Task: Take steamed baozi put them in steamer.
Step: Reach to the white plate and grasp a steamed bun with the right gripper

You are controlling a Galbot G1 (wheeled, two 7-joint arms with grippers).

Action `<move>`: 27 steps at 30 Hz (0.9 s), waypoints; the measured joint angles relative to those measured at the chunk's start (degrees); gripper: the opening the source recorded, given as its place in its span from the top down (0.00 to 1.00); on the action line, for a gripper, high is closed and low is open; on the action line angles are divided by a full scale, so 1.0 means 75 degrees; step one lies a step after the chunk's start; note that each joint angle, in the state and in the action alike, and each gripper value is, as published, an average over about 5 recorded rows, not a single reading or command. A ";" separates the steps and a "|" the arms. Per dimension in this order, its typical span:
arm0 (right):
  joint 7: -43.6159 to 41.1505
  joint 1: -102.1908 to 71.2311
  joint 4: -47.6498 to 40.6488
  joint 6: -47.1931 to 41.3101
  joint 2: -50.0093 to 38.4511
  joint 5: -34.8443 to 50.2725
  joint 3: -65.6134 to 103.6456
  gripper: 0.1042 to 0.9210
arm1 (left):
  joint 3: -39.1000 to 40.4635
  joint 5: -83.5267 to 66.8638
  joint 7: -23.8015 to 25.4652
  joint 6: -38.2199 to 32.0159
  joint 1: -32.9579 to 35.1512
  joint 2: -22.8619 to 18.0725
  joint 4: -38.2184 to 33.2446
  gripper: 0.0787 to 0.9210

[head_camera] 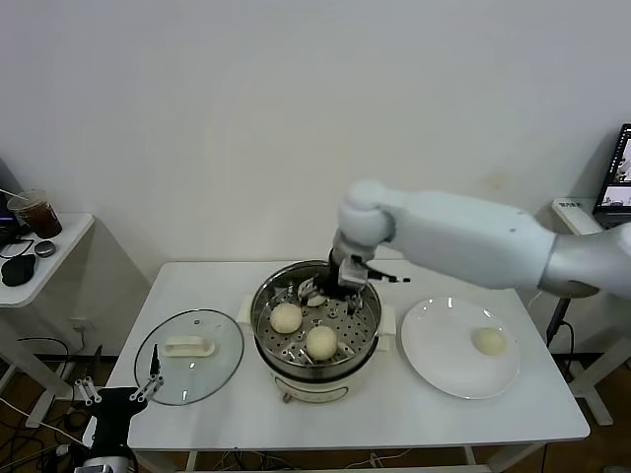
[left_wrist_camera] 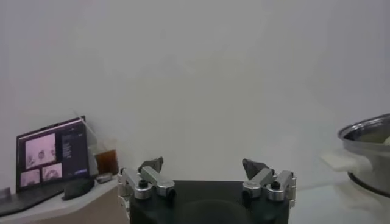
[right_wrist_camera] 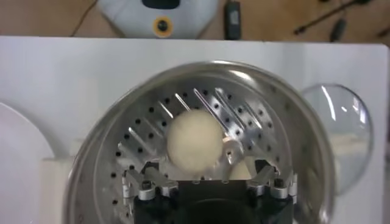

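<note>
R gripper (head_camera: 335, 283): hanging over steamer (head_camera: 266, 305) back rim; fingers spread, holding nothing
Buns in steamer: three showing in head view (head_camera: 286, 317) (head_camera: 320, 341); sitting on tray w/ holes
Plate (head_camera: 434, 365): carrying one bun (head_camera: 489, 340); R of steamer
L gripper (head_camera: 150, 386): waiting raised by table's L corner; fingers spread
Lid (head_camera: 222, 365): lying L of steamer

The steamer (head_camera: 367, 330) is made of shiny polished steel with a perforated metal tray, buns (head_camera: 320, 341) look smooth and matt, lid (head_camera: 189, 357) is clear glossy glass, plate (head_camera: 444, 360) is glossy white, table (head_camera: 414, 419) is finished in matt white
</note>
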 measured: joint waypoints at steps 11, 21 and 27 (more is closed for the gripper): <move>-0.0353 0.0113 0.0461 -0.2892 -0.2152 0.0581 0.0487 0.12 | 0.0197 -0.0010 0.0026 0.0007 -0.0196 0.0175 0.0108 0.12; -0.0412 -0.1262 0.0276 -0.4419 -0.3936 -0.0117 0.1425 0.12 | 0.0438 0.0023 0.0049 0.0011 -0.0327 0.0289 0.0239 0.12; -0.0366 -0.2681 -0.0258 -0.4611 -0.4283 -0.0738 0.2568 0.12 | 0.0487 0.0060 0.0052 0.0011 -0.0301 0.0266 0.0279 0.12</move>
